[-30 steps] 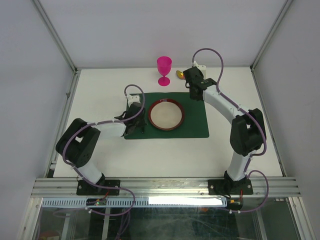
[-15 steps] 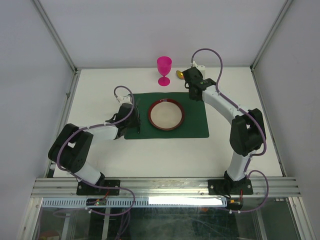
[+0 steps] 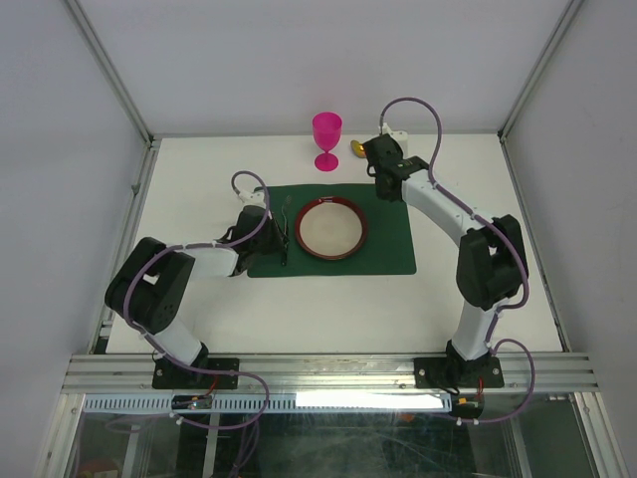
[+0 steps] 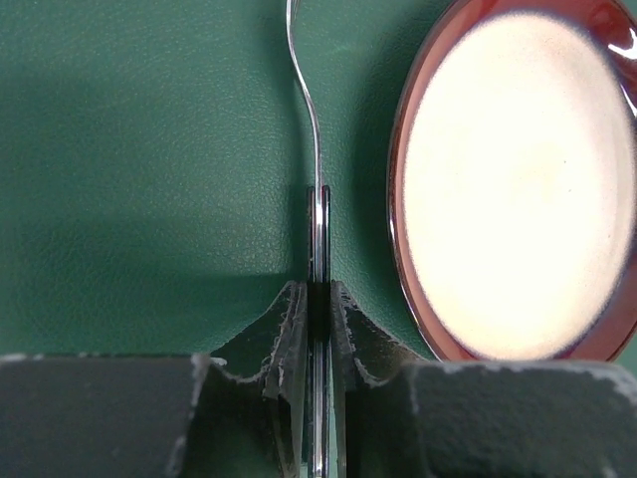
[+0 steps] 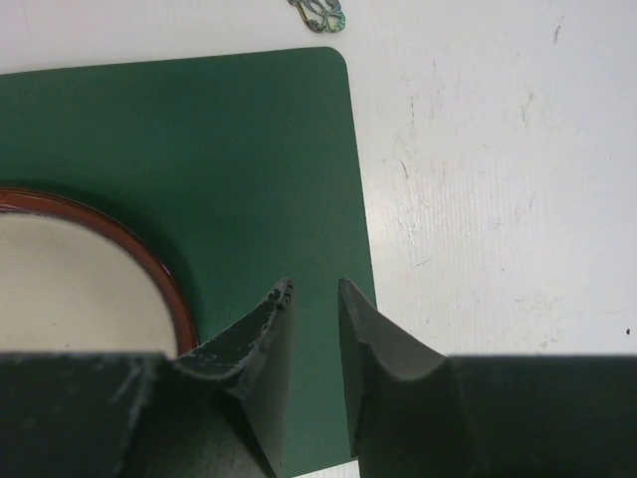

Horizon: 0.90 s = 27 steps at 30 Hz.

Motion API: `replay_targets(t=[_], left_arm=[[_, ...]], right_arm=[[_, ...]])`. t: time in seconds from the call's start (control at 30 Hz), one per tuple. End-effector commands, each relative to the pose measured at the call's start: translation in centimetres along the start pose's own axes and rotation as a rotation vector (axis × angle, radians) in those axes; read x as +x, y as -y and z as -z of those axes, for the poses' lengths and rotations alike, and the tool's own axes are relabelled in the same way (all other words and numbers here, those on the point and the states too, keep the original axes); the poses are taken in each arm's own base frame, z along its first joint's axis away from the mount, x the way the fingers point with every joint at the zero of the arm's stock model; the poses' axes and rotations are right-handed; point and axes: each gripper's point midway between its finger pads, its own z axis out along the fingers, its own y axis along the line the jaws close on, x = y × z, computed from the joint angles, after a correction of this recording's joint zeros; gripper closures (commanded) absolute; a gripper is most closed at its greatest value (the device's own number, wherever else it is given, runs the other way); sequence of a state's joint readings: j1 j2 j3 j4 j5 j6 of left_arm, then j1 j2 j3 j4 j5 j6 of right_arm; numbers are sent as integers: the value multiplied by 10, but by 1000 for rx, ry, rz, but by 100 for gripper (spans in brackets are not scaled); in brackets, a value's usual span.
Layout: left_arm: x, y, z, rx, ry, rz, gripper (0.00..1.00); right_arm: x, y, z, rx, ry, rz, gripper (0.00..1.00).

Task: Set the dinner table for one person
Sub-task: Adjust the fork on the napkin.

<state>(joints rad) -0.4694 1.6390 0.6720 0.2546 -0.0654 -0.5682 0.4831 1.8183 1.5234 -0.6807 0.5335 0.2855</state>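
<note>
The white dinner table [image 3: 199,179] carries a dark green placemat [image 3: 388,239] with a red-rimmed cream plate [image 3: 330,229] on it. My left gripper [image 4: 318,289] is shut on the thin handle of a metal utensil [image 4: 317,169]. The utensil runs along the mat just left of the plate [image 4: 518,189]; its head shows from above. From above, the utensil [image 3: 284,234] shows as a dark line beside my left gripper [image 3: 282,247]. My right gripper [image 5: 314,284] hangs open over the mat's right edge [image 5: 199,129], holding nothing.
A pink goblet [image 3: 326,139] stands on the table beyond the mat's far edge. A small gold piece [image 3: 356,147] lies right of it, behind my right gripper [image 3: 386,184]. A small metallic item [image 5: 317,12] lies off the mat's corner. Frame rails edge the table.
My left arm pulled back to the left, then shifted slightly right; the utensil now shows on the mat beside the plate. The right arm has not moved.
</note>
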Motion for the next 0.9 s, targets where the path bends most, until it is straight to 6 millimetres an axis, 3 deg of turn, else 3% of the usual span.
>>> replay_targets(t=[0.0, 0.13, 0.27, 0.43, 0.63, 0.87], left_arm=[[-18, 21, -3, 87, 41, 7, 85], [-22, 19, 1, 70, 52, 3, 71], [-28, 13, 6, 34, 70, -12, 66], [-36, 6, 12, -11, 98, -21, 65], [-49, 15, 19, 10, 127, -21, 66], [-38, 18, 8, 27, 78, -12, 67]], right_arm=[[-6, -5, -1, -6, 23, 0, 73], [-6, -5, -2, -6, 21, 2, 73], [-5, -6, -4, -7, 17, 2, 73], [-6, -6, -2, -9, 21, 0, 73], [-7, -6, -2, -9, 22, 1, 73], [-7, -5, -2, -4, 24, 2, 73]])
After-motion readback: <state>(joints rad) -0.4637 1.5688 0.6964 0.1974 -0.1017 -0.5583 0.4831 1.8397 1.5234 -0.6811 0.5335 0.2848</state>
